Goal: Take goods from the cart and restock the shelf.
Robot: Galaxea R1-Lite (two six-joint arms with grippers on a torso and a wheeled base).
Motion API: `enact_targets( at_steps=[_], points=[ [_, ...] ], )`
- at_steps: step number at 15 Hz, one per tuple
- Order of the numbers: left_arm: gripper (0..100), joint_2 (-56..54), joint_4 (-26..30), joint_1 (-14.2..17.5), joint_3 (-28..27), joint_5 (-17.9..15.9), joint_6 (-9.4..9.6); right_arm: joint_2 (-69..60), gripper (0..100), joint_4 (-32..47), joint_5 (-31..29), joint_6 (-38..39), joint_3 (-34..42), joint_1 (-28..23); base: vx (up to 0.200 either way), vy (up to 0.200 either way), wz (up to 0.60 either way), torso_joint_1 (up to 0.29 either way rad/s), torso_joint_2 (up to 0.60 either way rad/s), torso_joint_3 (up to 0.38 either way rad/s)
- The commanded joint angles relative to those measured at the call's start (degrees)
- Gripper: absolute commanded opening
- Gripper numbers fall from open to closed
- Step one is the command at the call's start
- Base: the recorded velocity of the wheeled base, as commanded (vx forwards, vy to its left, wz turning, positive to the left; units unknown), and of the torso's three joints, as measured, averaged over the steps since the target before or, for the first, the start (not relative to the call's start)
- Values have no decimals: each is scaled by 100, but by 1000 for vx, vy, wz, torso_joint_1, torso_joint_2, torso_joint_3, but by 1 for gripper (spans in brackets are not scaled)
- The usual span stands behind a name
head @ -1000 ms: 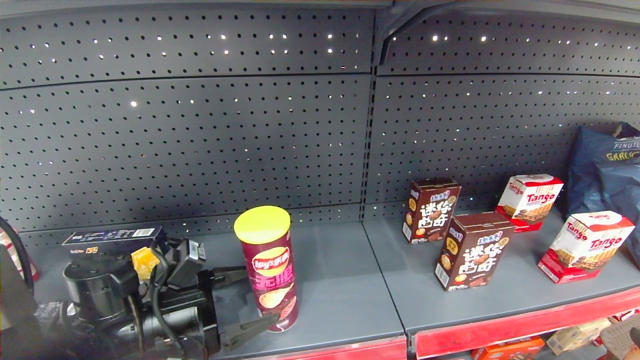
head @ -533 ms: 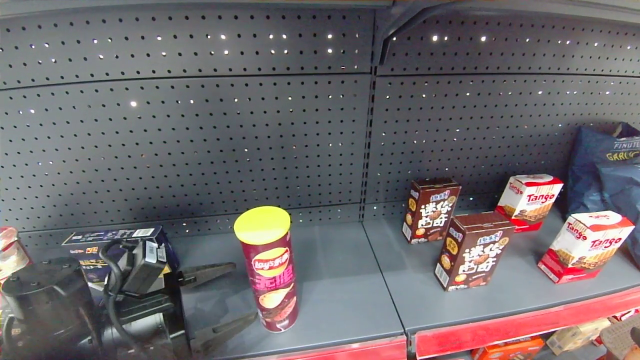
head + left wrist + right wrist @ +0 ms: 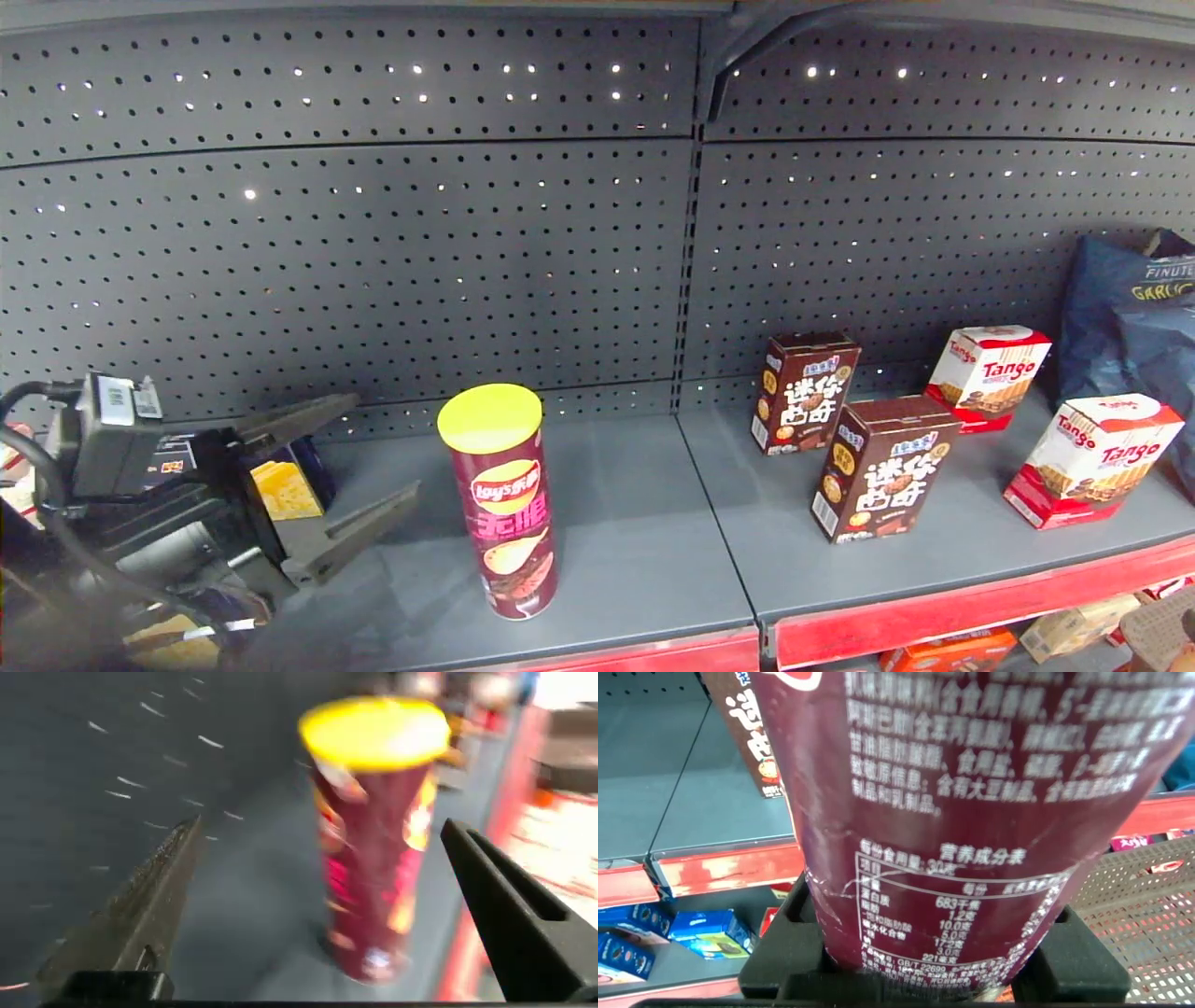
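The robot's left pincer (image 3: 385, 445) stands wide open over the grey metal shelf (image 3: 635, 523), its two tapered black fingers (image 3: 359, 523) spread around nothing and aimed at a chip canister (image 3: 499, 499) that stands near it, clear of both tips. The canister is a tall maroon tube standing upright, its long axis vertical and its flat yellow lid on top. It sits toward the front of the left shelf bay. The right pincer (image 3: 929, 961) is clamped on a second canister (image 3: 952, 784), a glossy maroon cylinder whose panel of fine white print faces the wrist camera. The black pads press on either side of the tube, and its length runs on out of frame. Just behind the left pincer, a dark blue box (image 3: 285, 481) with a yellow picture on its end lies at the foot of the perforated dark back panel (image 3: 373, 261). In the right-hand bay, two upright brown cartons (image 3: 882, 467) stand one behind the other. Beyond them are two red-and-white cartons (image 3: 1092, 457), and a crinkled dark blue bag (image 3: 1134, 308) leans at the far end. A red strip (image 3: 934, 611) runs along the front lip of the shelf. Below it, the right wrist view shows blue packets (image 3: 691, 933) on a lower level and a mesh basket (image 3: 1148, 905) beside the held tube.
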Motion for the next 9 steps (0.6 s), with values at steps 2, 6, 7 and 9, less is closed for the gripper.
enact_targets(
  at_steps=[2, 6, 7, 9],
  points=[
    [100, -1191, 26, 439, 250, 753, -116, -111, 0, -10, -17, -1, -28, -6, 0, 0, 0, 0, 0, 0],
    [100, -3098, 966, 869, 698, 920, -512, -305, 0, -10, -35, -10, -89, -129, 0, 0, 0, 0, 0, 0],
    [100, -3353, 1212, 949, 680, 937, -521, -331, 0, -10, -35, -1, -98, -156, 0, 0, 0, 0, 0, 0],
    [100, -4865, 2724, 1151, 619, 955, -521, -516, 0, -1, -35, -1, -89, -173, 0, 0, 0, 0, 0, 0]
  ],
)
